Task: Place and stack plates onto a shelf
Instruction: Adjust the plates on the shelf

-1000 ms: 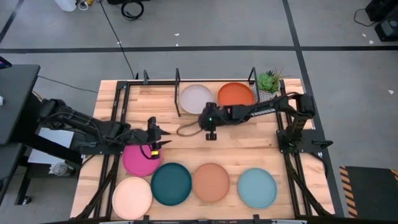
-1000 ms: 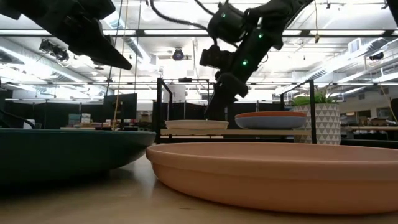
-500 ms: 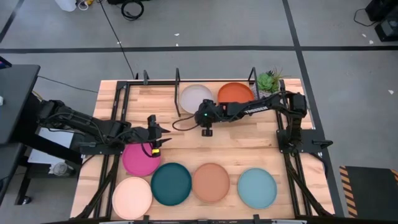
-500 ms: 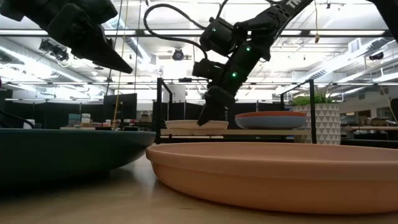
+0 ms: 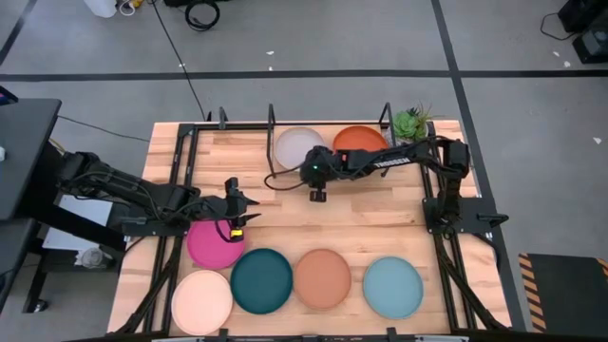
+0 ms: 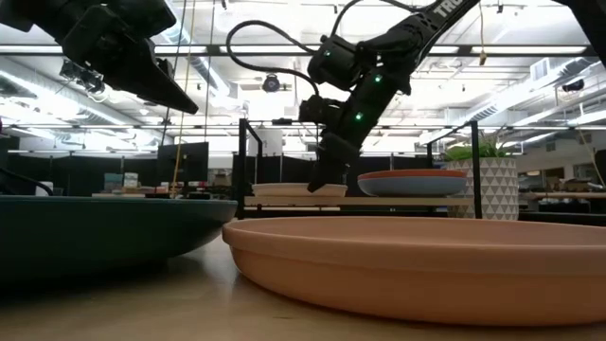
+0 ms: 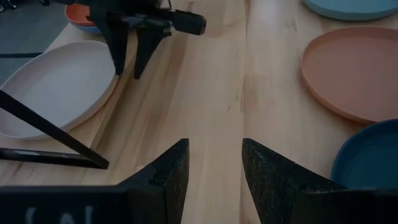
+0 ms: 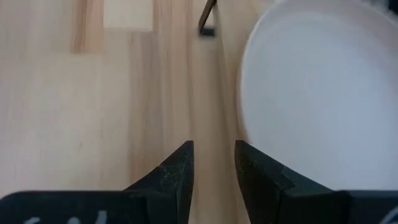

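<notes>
The grey-white plate (image 5: 299, 147) lies flat in the black rod shelf (image 5: 272, 118) at the table's far edge. Beside it the orange plate (image 5: 359, 142) rests on the blue plate (image 6: 412, 188). Magenta (image 5: 214, 244), cream (image 5: 201, 302), dark teal (image 5: 261, 280), tan-brown (image 5: 323, 278) and light aqua (image 5: 392, 287) plates lie flat along the near side. My right gripper (image 5: 318, 194) is open, pointing down, just in front of the grey-white plate's near rim (image 8: 244, 124). My left gripper (image 5: 239, 212) is open and hovers above the magenta plate's far edge.
A small potted plant (image 5: 410, 123) stands at the far right corner, beside the shelf's post (image 5: 385, 114). Bare wood (image 5: 380, 218) lies between the shelf and the near row of plates. The arms' frames run along both table sides.
My right gripper has moved a little toward the table's far edge and come lower, nearing the grey-white plate's near rim. The plates have stayed where they were.
</notes>
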Controlling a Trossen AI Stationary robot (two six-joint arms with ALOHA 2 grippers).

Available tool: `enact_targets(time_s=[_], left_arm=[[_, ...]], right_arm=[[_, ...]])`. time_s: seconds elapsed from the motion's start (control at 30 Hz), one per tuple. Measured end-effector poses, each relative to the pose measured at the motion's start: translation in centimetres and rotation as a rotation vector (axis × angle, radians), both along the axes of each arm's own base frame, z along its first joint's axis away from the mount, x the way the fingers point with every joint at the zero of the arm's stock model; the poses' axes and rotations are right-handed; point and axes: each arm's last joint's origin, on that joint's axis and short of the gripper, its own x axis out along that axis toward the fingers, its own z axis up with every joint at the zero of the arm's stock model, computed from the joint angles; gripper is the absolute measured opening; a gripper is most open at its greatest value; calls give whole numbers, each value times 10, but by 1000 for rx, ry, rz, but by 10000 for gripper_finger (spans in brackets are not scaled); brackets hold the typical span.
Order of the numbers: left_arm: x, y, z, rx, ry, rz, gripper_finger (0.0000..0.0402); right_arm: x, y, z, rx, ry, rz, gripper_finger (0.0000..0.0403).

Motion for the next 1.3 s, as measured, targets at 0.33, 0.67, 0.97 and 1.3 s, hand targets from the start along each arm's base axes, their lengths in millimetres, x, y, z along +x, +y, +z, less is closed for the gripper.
enact_targets(time_s=[0.33,0.67,0.97,1.3], left_arm=[[-3,-6,-2,-28,22,-32,155],[-3,-7,-2,-45,18,-26,155],[-3,-7,-2,-45,17,-25,155],[-3,-7,-2,-45,16,-25,155]], right_arm=[[-28,44,-10,68,337,-115,122],[-49,56,-14,5,506,-196,122],[-76,42,-4,19,468,-243,122],[-105,25,-1,45,397,-253,122]])
